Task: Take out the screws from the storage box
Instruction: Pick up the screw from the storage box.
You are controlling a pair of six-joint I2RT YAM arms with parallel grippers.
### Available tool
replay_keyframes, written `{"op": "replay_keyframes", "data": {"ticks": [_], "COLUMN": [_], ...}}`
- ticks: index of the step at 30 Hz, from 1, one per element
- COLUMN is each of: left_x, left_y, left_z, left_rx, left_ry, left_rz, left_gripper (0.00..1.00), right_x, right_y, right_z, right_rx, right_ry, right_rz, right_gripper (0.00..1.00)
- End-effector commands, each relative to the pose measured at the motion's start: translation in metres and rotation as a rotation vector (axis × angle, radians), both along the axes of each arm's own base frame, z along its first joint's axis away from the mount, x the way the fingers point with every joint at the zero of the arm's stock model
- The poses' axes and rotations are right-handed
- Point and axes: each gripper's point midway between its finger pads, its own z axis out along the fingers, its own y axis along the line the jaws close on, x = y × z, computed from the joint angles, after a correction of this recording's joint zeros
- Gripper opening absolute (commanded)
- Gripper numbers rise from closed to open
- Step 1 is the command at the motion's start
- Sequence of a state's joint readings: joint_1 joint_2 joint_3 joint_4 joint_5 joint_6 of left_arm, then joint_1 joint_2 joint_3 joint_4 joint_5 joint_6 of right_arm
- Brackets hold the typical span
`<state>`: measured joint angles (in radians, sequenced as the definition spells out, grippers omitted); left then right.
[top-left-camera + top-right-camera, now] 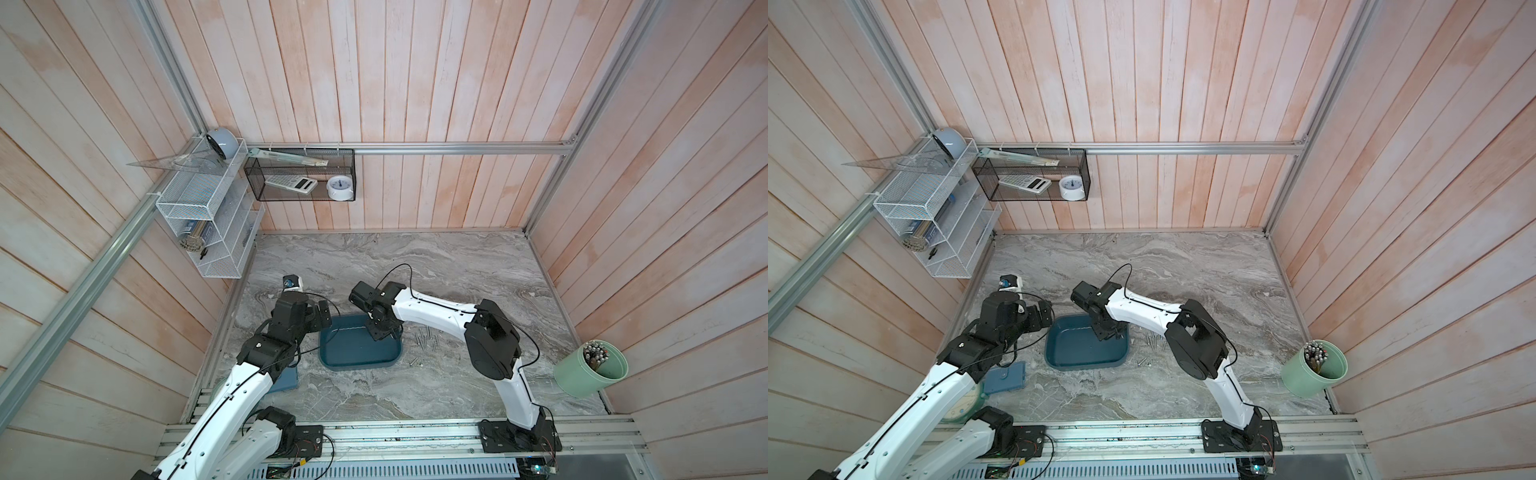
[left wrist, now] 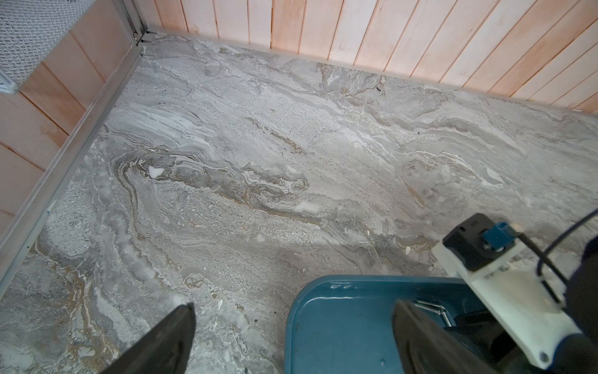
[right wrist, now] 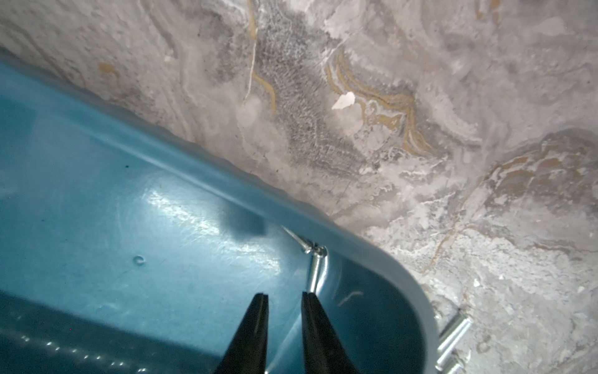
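While most of the screws [image 1: 426,338] lie out on the table [image 1: 415,395] just beside the storage box [image 1: 357,367] in both top views, we see the right tool [image 1: 380,334] dipped into the box's far corner and the left tool [image 1: 324,318] at its other side.

Left wrist view: the left tool is spread wide and empty, with a few screws half hidden behind a finger [image 2: 420,333].

Right wrist view: the tips are a narrow slit apart, gripping nothing, beside screws wedged against the wall. Our worry is that the tips skid off or shove the box. We can't count them, too blurry.

Plank walls [image 1: 374,83], marble floor [image 1: 436,266] (grey-veined)
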<state>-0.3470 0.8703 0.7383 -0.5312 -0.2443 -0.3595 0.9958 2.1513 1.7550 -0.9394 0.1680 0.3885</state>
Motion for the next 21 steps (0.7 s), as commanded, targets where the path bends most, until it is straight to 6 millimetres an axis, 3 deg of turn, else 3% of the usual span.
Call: {"op": "replay_keyframes", "data": {"ticks": [1,21], "left_x": [0.002,0.002], "left_y": [0.004,0.003], "left_z": [0.011,0.009], "left_rx": [0.001,0.001], "left_ry": [-0.032,-0.026], "left_rz": [0.018,0.018], "left_gripper": [1.00,1.00], "right_x": [0.009,0.014], "right_y": [-0.006,-0.008], "right_z": [-0.007,-0.039], "right_rx": [-0.035,-0.076], "right_ry": [-0.002,0.029], "right_rz": [-0.018,-0.025], "right_gripper": [0.26,0.27]}}
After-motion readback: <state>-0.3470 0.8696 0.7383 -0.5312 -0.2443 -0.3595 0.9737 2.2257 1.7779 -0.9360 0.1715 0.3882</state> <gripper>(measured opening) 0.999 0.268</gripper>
